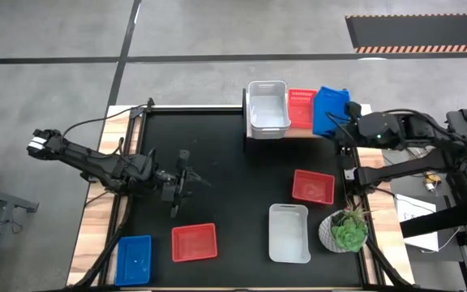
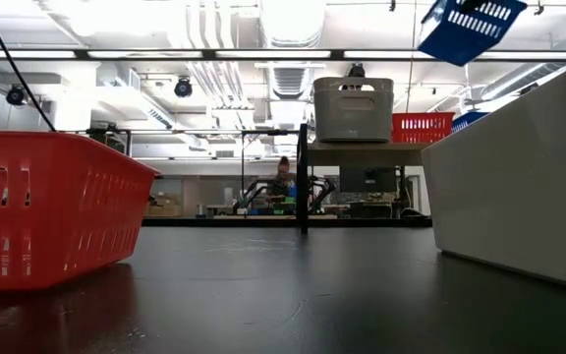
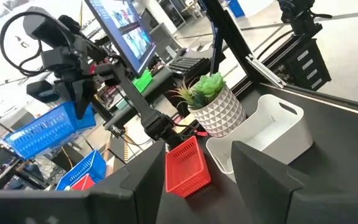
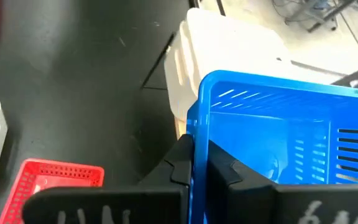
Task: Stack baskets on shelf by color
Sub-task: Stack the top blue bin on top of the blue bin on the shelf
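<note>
Bright, even light falls from ceiling strip lamps [image 2: 293, 20], which flare white in the low view; the black bench [image 1: 217, 203] shows faint sheen and soft shadows.

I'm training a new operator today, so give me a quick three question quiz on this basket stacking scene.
1. True or false: the right gripper holds a blue basket above the shelf.
2. Which baskets sit on the shelf's white end and middle? A) white basket and red basket B) two blue C) two red
3. Fill in: the left gripper hovers over the black ____, holding nothing.

Key: 1 true; 2 A; 3 tabletop.
</note>
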